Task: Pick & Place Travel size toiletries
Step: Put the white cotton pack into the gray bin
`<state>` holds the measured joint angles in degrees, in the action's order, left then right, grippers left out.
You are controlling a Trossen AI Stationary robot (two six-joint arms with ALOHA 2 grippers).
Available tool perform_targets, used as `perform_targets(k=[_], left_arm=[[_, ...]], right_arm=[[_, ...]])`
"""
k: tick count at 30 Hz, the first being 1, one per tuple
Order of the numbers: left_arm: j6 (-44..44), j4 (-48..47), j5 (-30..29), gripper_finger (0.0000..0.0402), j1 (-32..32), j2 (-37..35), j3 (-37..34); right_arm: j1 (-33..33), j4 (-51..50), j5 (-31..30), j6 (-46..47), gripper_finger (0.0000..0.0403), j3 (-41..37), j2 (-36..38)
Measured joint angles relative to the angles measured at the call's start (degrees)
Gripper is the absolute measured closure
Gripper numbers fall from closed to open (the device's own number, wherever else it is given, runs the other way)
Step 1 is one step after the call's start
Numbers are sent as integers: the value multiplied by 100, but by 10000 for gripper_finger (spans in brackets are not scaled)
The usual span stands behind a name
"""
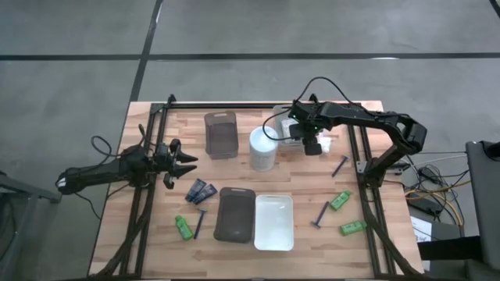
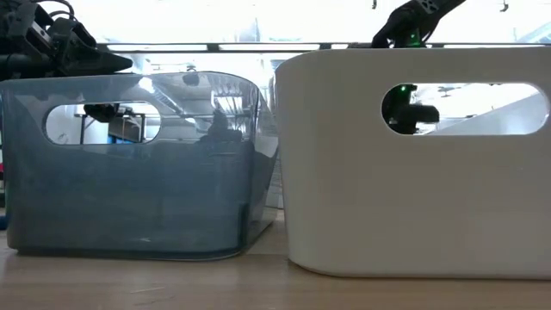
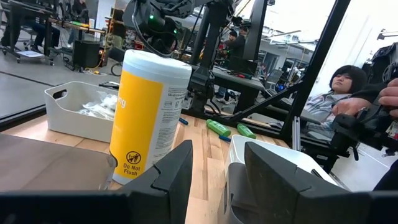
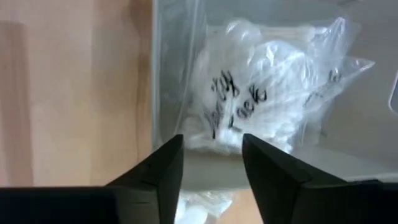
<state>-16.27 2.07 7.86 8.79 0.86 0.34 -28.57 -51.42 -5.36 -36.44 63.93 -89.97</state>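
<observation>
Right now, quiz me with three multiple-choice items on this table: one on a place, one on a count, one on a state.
1. Where is the right hand?
A. over the tray of white packets at the far edge
B. over the white tray at the near edge
C. beside the navy tubes

2. How many green bottles lie on the table?
A. one
B. three
C. five

3. How does the tall white cylinder stand?
A. tipped on its side
B. inside a grey tray
C. upright on the wood

Answers:
1. A: the high view puts that hand at the far tray, and its wrist view looks down on the wrapped packets between open fingers.
2. B: one green bottle sits on the left and two on the right.
3. C: the left wrist view shows it standing with its lid on top.

The left hand waits at the left side, open.
</observation>
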Motion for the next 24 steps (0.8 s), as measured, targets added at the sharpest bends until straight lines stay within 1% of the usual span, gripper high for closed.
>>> perform_targets(k=[2, 5, 7, 9, 13, 20, 24], left_arm=[[0, 0, 0, 250, -1, -2, 0], [0, 0, 1, 250, 0, -1, 0], [0, 0, 0, 250, 1, -1, 0], [0, 0, 0, 250, 0, -2, 0], [-2, 0, 0, 250, 1, -2, 0], [0, 0, 1, 250, 1, -1, 0], [-1, 0, 1, 250, -1, 0, 0]], right_arm=[[-16, -152, 91, -10, 223, 159, 47], [-58, -200, 388, 152, 213, 432, 78], [-86, -168, 491, 158, 214, 573, 78], [-91, -62, 504, 158, 223, 635, 64], [-112, 107, 704, 135, 263, 624, -78], [-185, 414, 715, -71, 340, 567, -580], [-189, 576, 710, -108, 374, 563, -890]])
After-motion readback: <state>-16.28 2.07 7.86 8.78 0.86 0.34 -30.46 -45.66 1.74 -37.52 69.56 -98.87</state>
